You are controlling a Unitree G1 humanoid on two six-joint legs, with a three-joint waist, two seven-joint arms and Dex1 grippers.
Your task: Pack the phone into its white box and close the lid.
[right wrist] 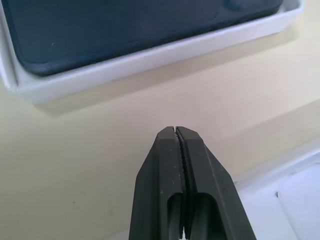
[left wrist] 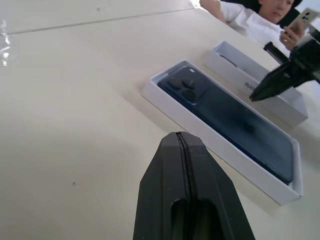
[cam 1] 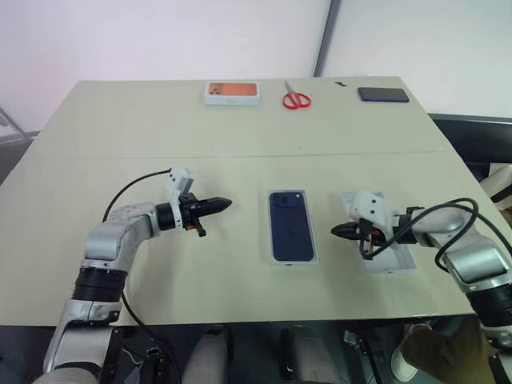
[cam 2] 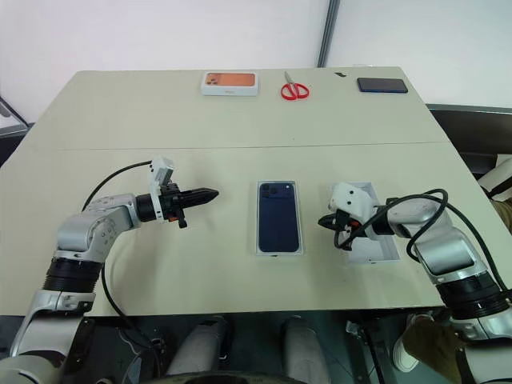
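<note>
The phone [cam 1: 290, 226] is lying camera-side up in the white box [cam 1: 274, 254] at table centre, long axis running near-to-far, camera cluster at the far end. The lid [cam 1: 396, 261] is sitting open-side up just right of it, parallel, partly covered by the right gripper [cam 1: 339, 232]. The left gripper [cam 1: 225, 205] is being held left of the box; both are shown pinched closed, empty. Bare matte table [cam 1: 120, 136] is surrounding the box.

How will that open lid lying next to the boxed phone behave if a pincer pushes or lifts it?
The lid looks like thin, hollow cardboard, so probably light and apt to slide on the smooth table when nudged. Its shallow walls may flex under a pinch. Lying flat, it's unlikely to tip or roll.
</note>
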